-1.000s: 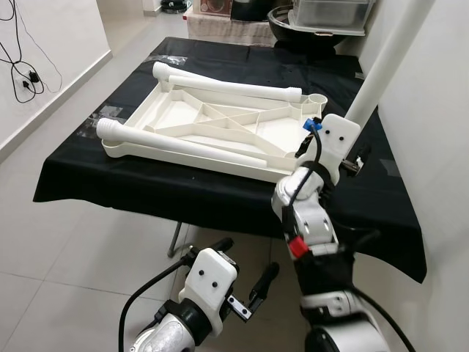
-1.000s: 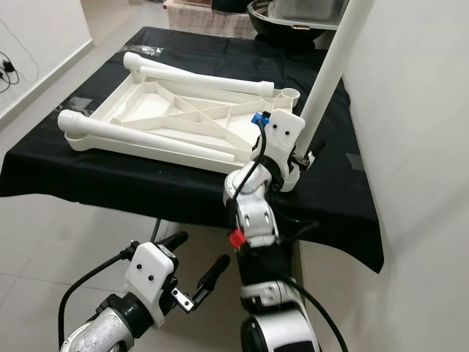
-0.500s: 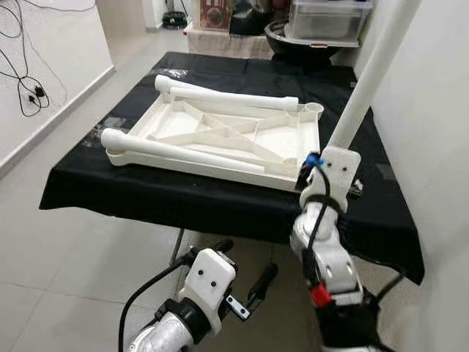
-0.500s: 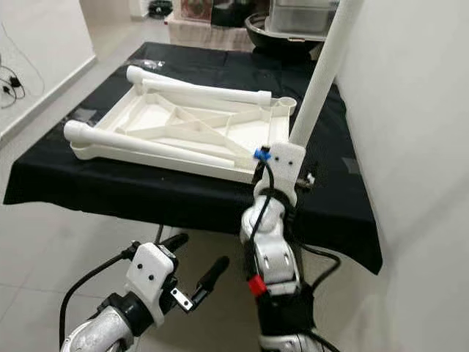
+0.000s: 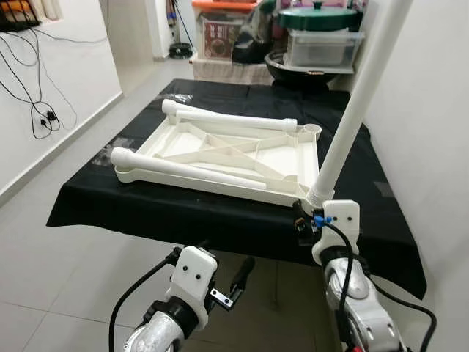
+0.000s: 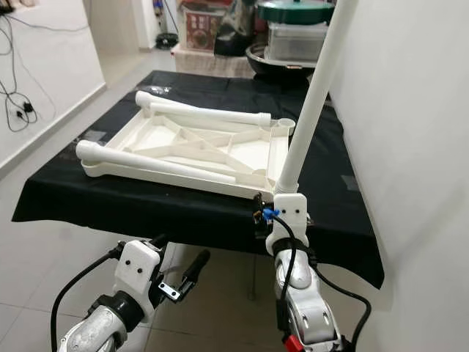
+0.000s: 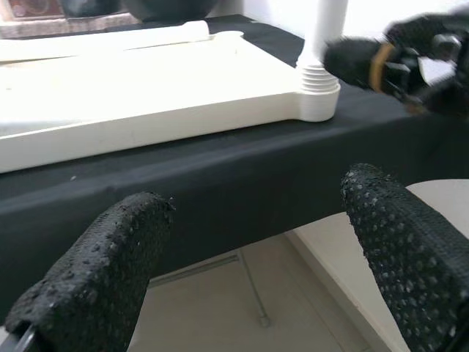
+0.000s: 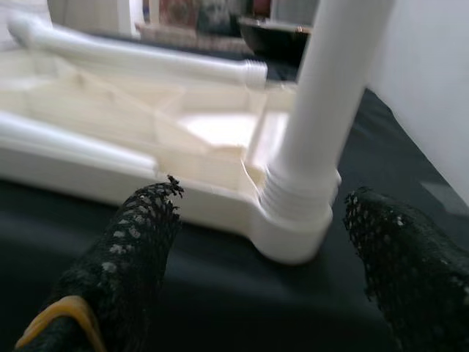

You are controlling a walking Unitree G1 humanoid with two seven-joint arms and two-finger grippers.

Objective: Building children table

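Right pincer open nr upright leg

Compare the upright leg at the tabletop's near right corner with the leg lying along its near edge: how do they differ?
The upright leg stands in a corner socket of the tabletop; the lying leg rests flat across it. The upright leg's threaded end sits in the socket; the lying leg's ends are free. The right gripper is beside the upright leg, well away from the lying leg. Both are white plastic tubes.
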